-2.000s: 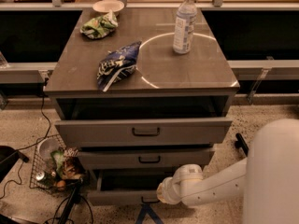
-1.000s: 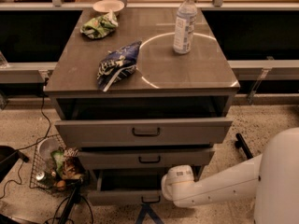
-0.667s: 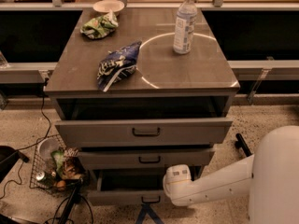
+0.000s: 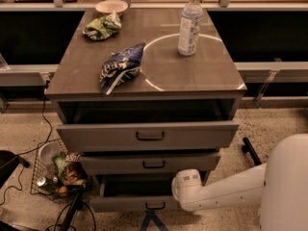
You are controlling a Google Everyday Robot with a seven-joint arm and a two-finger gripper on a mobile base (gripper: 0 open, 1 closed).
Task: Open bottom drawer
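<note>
At the bottom edge of the view, a dark blue crossed shape [image 4: 152, 218] sits just below the front of the bottom drawer [image 4: 125, 203], under its small dark handle [image 4: 155, 206]; it is cut off by the edge. The white robot arm [image 4: 226, 191] reaches in from the lower right, its gripper in front of the drawer's right end; I cannot tell whether it is spread or pressed together. The bottom drawer, lowest of three grey-brown fronts, stands pulled partway out, with its dark inside showing behind the front. Above it is the middle drawer [image 4: 115, 163] with the same kind of handle, then the wider top drawer [image 4: 96, 136], with a dark gap over it. On the speckled floor to the left is a wire basket [image 4: 36, 177] of mixed items, with a black cable [image 4: 30, 147] trailing near it. On the bench [image 4: 202, 76], a crumpled blue snack bag [image 4: 120, 66] lies near the front left, beside a thin white circle marked on the surface. A clear plastic water bottle [image 4: 190, 23] stands upright at the circle's far side. Farther back left lie a green bag [image 4: 101, 27] and a pale bowl [image 4: 111, 6]
</note>
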